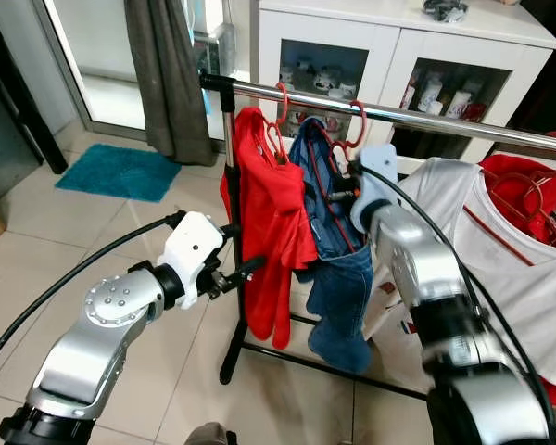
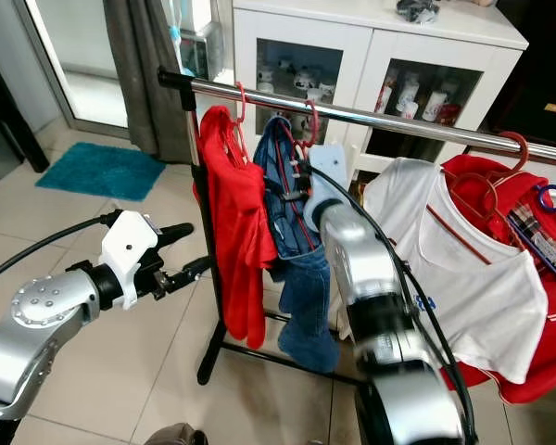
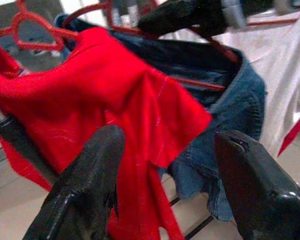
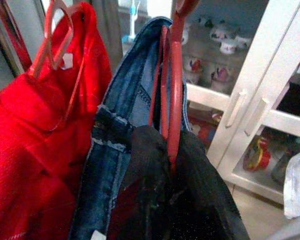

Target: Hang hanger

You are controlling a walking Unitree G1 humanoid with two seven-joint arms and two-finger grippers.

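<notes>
Where the right gripper (image 4: 172, 160) meets the hanger (image 4: 174, 85), its two black fingers (image 4: 145, 165) are clenched on the red wire, as seen in the right wrist view. Denim jeans (image 1: 338, 278) are carried on that hanger, and its hook (image 1: 356, 119) is looped over the steel rail (image 1: 445, 120) of the rack, between a red shirt (image 1: 269, 232) on its own red hanger and a white shirt (image 1: 500, 260) with red trim. The hanger is thin, red and glossy, with doubled wire at the neck. The jeans are mid-blue with a frayed waistband edge.

The left gripper (image 1: 239, 269) is held apart from the clothes, near the rack's black upright (image 1: 233, 278), level with the red shirt's lower half; its fingers (image 3: 85, 185) are spread wide with nothing between them.

No brand or legible writing can be made out; a small white tag inside the red shirt's collar is too blurred to read. A white cabinet (image 1: 398, 46) with glass doors stands behind the rail, and a teal mat (image 1: 120, 171) lies on the tiled floor.
</notes>
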